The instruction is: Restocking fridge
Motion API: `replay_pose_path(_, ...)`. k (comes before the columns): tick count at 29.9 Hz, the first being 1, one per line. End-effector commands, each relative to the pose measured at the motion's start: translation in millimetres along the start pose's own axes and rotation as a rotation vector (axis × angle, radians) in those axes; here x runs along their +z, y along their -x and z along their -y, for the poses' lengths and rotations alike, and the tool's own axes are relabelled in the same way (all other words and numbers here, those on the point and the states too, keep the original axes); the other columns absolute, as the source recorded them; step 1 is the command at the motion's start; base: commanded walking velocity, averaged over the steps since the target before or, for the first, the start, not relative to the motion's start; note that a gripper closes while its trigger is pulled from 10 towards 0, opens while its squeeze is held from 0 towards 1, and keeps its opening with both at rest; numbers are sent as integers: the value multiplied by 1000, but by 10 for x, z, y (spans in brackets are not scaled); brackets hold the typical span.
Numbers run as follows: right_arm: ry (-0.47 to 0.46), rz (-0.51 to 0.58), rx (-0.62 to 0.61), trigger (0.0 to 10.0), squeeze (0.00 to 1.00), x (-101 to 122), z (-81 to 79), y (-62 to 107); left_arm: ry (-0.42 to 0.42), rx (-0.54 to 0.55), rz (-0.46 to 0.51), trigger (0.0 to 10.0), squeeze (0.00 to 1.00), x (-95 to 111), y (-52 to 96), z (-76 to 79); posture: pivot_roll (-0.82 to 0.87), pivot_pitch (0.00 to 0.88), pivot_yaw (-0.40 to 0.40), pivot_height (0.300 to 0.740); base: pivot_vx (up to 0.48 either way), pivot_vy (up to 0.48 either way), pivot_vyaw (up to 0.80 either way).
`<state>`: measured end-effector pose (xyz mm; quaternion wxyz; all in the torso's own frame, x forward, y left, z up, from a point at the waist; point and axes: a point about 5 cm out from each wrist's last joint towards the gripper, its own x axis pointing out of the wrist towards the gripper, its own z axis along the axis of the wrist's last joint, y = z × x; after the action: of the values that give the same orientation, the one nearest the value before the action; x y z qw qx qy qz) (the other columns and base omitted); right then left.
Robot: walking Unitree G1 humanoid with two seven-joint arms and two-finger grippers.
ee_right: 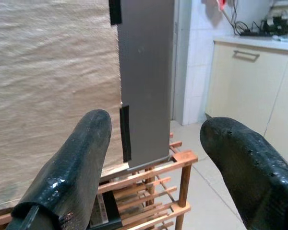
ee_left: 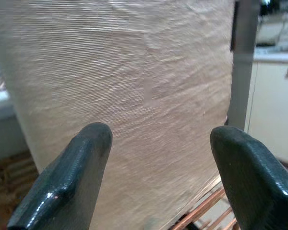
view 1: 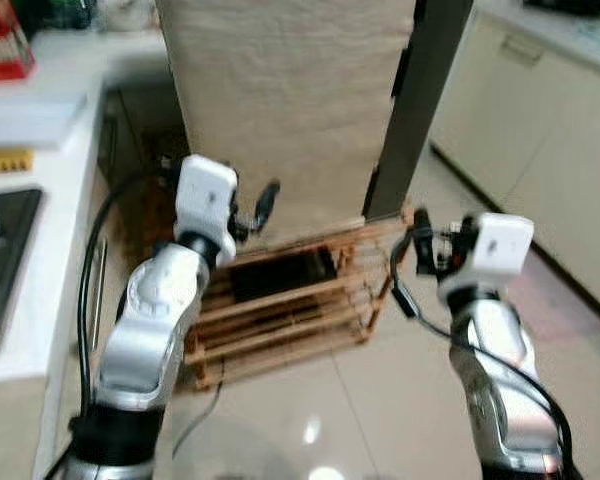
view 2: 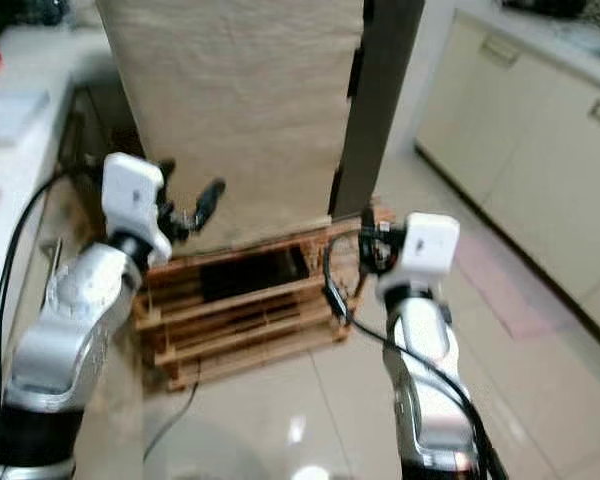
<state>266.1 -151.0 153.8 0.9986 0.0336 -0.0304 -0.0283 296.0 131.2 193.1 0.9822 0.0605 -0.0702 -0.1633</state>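
Both empty, fingers apart, our left gripper [ee_left: 156,177] and right gripper [ee_right: 158,172] faced the cloth-covered fridge [view 1: 280,110]; we judged finding the grey door's [ee_right: 146,81] edge came first.

No text, label, brand or number can be read. The red box [view 1: 2,42] on the bench [view 1: 40,190] carries pale markings too blurred to make out, and the dark thing [ee_right: 103,213] in the rack [view 1: 290,310] shows illegible print.

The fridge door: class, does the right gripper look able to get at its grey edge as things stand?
Probably yes. The right gripper is open and faces the fridge door above the wooden rack, with nothing between them.
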Motion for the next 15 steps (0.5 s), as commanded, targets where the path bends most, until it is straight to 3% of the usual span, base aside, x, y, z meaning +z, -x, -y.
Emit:
replay_pose_path(1, 11, 11, -18, 10000, 0, 44, 64, -2, -17, -10, 9, 10000, 0, 35, -7, 36, 7, 0, -8, 740, 0, 0, 0)
replay_pose_path(9, 36, 8, 20, 10000, 0, 61, 57, -35, -58, 47, 9, 10000, 0, 13, -3, -1, 10, 0, -13, 740, 0, 0, 0)
replay_pose_path(12, 113, 14, 80, 10000, 0, 74, 16, -74, -62, 90, 29, 10000, 0, 3, 31, -48, 12, 0, -19, 740, 0, 0, 0)
replay_pose_path(15, 126, 19, 88, 10000, 0, 79, 10, -79, -56, 96, 34, 10000, 0, 5, 41, -56, 12, 0, -19, 740, 0, 0, 0)
